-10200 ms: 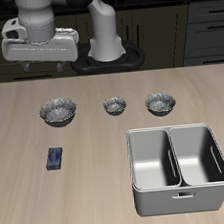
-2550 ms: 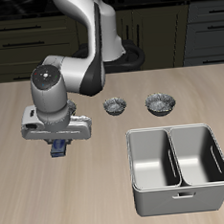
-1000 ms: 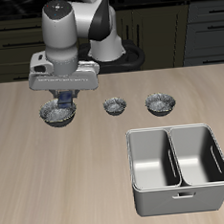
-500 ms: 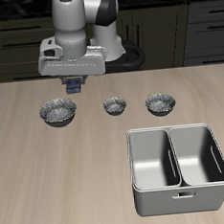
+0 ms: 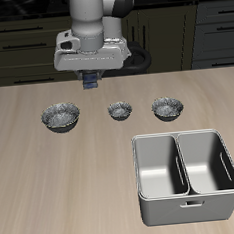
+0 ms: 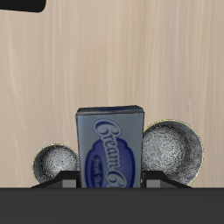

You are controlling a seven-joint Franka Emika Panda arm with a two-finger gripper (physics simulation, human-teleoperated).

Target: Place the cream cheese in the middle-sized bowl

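Observation:
My gripper point(image 5: 90, 85) is shut on the cream cheese point(image 5: 90, 80), a grey-blue box with a darker blue label, and holds it well above the table. It hangs over the gap between the widest grey bowl point(image 5: 62, 116) and the smallest grey bowl point(image 5: 120, 111). The middle-sized bowl point(image 5: 167, 108) stands beyond the smallest one, apart from the gripper. In the wrist view the cream cheese point(image 6: 109, 147) stands between my fingers point(image 6: 154, 182), with the widest bowl point(image 6: 172, 152) and the smallest bowl point(image 6: 54, 164) below it. The middle-sized bowl is out of the wrist view.
A grey metal bin with two compartments point(image 5: 183, 138) stands near the table's front edge, in front of the middle-sized bowl. Dark cabinets run behind the table. The robot's base point(image 5: 119, 55) stands at the back.
The gripper has carried the cream cheese up from over the widest bowl and sideways along the row of bowls toward the smallest bowl. The bowls have not moved.

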